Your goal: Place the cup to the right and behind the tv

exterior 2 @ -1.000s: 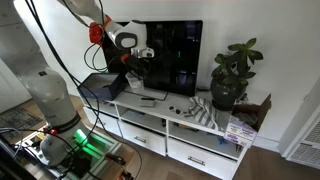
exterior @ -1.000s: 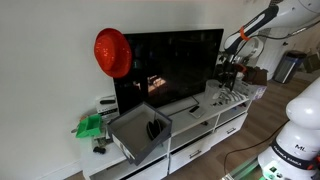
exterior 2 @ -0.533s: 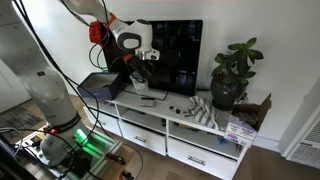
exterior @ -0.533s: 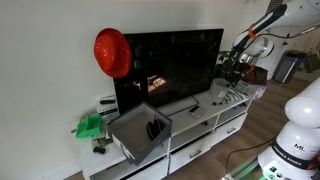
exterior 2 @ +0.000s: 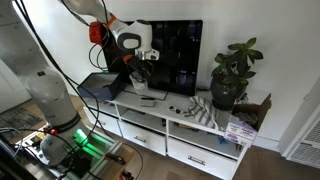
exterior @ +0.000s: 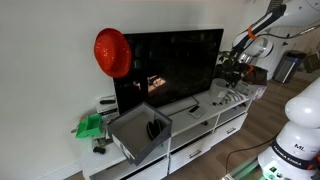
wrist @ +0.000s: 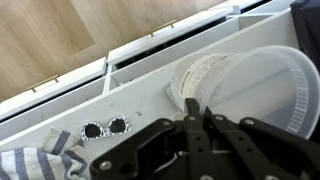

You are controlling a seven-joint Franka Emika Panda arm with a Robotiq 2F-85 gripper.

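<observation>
The tv (exterior: 170,65) is a wide black screen standing on the white cabinet (exterior: 205,130); it also shows in the other exterior view (exterior 2: 178,55). In the wrist view my gripper (wrist: 200,106) is shut, its two fingers pinching the rim of a translucent plastic cup (wrist: 250,88) with a white label. The cup hangs above the white cabinet top (wrist: 140,95). In both exterior views the gripper (exterior: 229,68) (exterior 2: 143,62) is in front of the tv's edge, a little above the cabinet top. The cup is visible there.
A red round object (exterior: 112,52) hangs at the tv's corner. A grey box with a dark object inside (exterior: 140,132) and a green object (exterior: 90,125) sit at one end of the cabinet. A potted plant (exterior 2: 232,72) and a striped cloth (exterior 2: 205,112) sit at the other end. White sunglasses with black lenses (wrist: 105,128) lie on the top.
The arm shifted slightly sideways along the tv front with the cup between one second and half a second ago. It has held still since.
</observation>
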